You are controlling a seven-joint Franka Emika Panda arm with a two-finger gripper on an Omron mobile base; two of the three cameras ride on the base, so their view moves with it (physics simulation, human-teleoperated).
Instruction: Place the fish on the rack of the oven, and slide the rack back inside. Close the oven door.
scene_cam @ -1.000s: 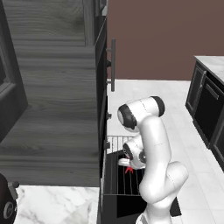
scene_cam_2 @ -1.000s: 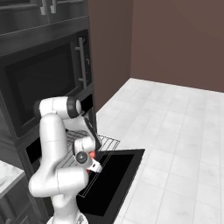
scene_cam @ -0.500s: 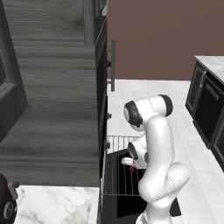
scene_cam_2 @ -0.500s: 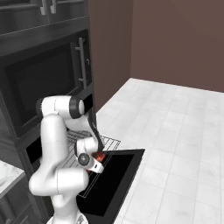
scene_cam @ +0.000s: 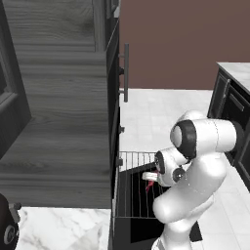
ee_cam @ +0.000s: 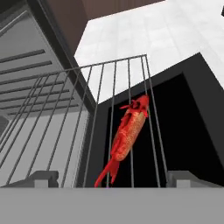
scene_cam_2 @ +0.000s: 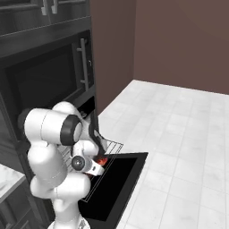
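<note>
The red-orange fish (ee_cam: 129, 131) lies lengthwise on the wires of the pulled-out rack (ee_cam: 94, 113), its tail toward me. My gripper (ee_cam: 113, 178) hovers just behind the tail, open, its fingertips (ee_cam: 43, 177) wide apart and touching nothing. From the left base view the fish (scene_cam: 149, 186) shows as a red spot under the gripper (scene_cam: 150, 176), on the rack (scene_cam: 131, 188). The right base view has the fish (scene_cam_2: 102, 160) beside the gripper (scene_cam_2: 96, 167), above the oven door (scene_cam_2: 117, 183), which lies folded down flat. My arm hides the oven cavity.
Tall dark grey wood-grain cabinetry (scene_cam: 58, 122) stands at the left. A black upper appliance (scene_cam_2: 44, 85) with a bar handle (scene_cam_2: 82, 65) sits over the oven. White tiled floor (scene_cam_2: 179, 129) spreads to the right. A dark cabinet (scene_cam: 234, 112) stands at the far right.
The arm's elbow has swung a little to the right and the hand has drawn slightly back. The fish stays on the rack.
</note>
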